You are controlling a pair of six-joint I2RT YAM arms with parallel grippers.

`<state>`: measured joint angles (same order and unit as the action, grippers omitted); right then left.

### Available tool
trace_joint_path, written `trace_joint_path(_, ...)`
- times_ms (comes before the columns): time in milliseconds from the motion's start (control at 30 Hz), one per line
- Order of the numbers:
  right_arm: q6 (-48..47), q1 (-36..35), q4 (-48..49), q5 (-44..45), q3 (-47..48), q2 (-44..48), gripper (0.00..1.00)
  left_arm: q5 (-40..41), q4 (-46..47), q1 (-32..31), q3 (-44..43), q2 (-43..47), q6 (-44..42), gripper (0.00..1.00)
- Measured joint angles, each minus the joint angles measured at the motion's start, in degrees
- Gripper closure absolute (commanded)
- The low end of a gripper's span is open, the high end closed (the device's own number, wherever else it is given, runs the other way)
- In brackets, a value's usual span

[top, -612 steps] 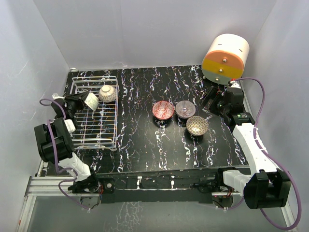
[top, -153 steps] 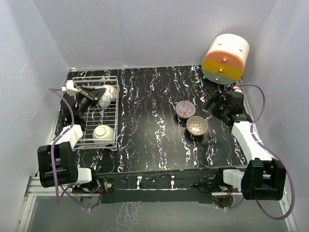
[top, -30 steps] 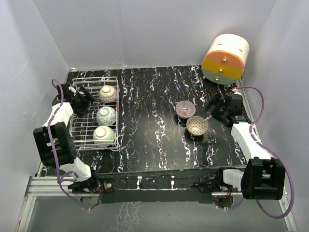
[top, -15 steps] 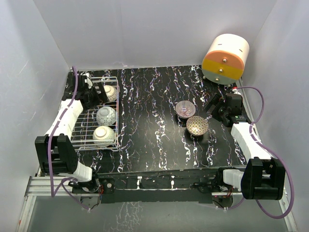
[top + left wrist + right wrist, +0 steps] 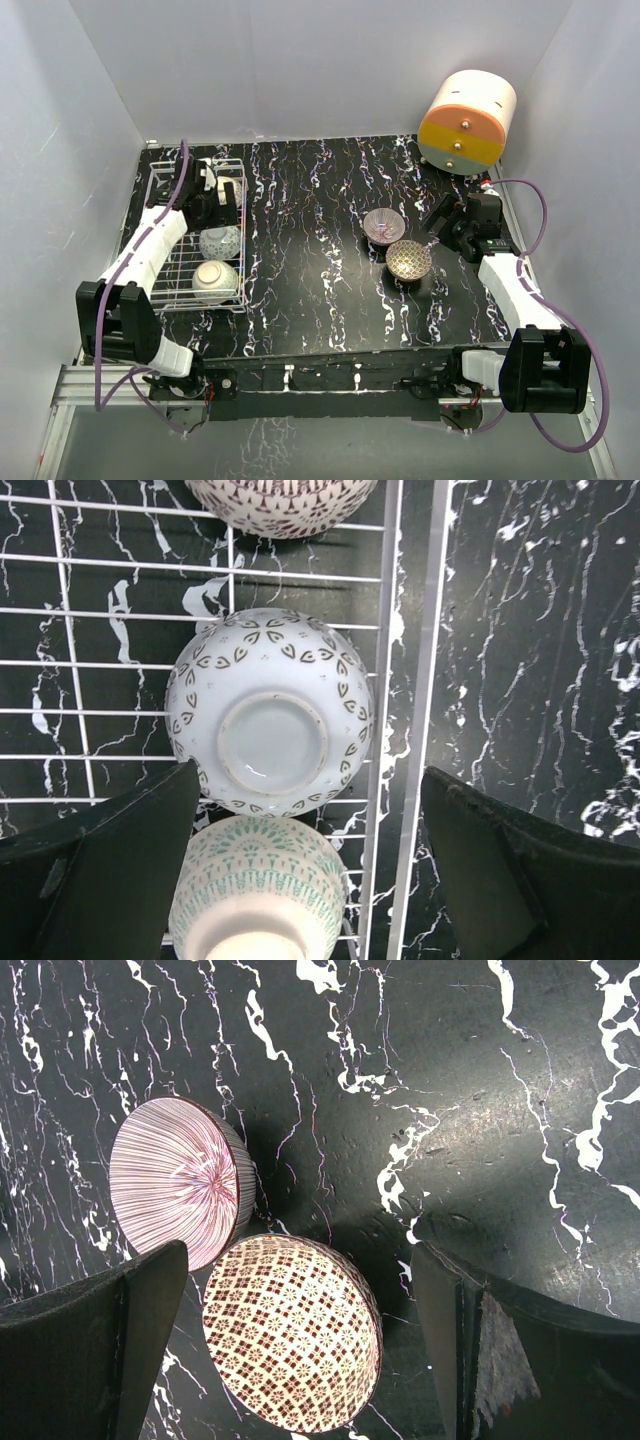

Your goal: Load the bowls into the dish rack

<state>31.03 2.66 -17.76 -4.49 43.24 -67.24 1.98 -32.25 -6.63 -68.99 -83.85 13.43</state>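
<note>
The white wire dish rack (image 5: 172,272) stands at the left of the table. Three bowls lie upside down in it along its right side: a brown-patterned one (image 5: 280,495), a white one (image 5: 270,712) (image 5: 220,241) and a green-patterned one (image 5: 258,890) (image 5: 215,280). My left gripper (image 5: 222,200) (image 5: 310,775) hovers open over the rack's back part and holds nothing; it hides the back bowl in the top view. A purple-grey bowl (image 5: 381,225) (image 5: 175,1180) and a brown-gold bowl (image 5: 408,259) (image 5: 290,1330) sit side by side on the table. My right gripper (image 5: 445,215) (image 5: 298,1255) hangs open just right of them.
A large cream, orange and yellow cylinder (image 5: 466,120) stands at the back right corner. White walls close in the black marbled table (image 5: 310,260) on three sides. The rack's right rim wires (image 5: 400,630) run beside the bowls.
My left arm has swung from the rack's left edge rightward over its back part, gripper staying open. The right arm and all the bowls have not moved.
</note>
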Motion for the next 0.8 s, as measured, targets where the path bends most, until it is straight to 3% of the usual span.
trace_joint_path(800,-0.7,0.0,0.0,0.0,0.0,0.0,0.02,13.4,-2.1,-3.1,0.6,-5.0,-1.9,0.11)
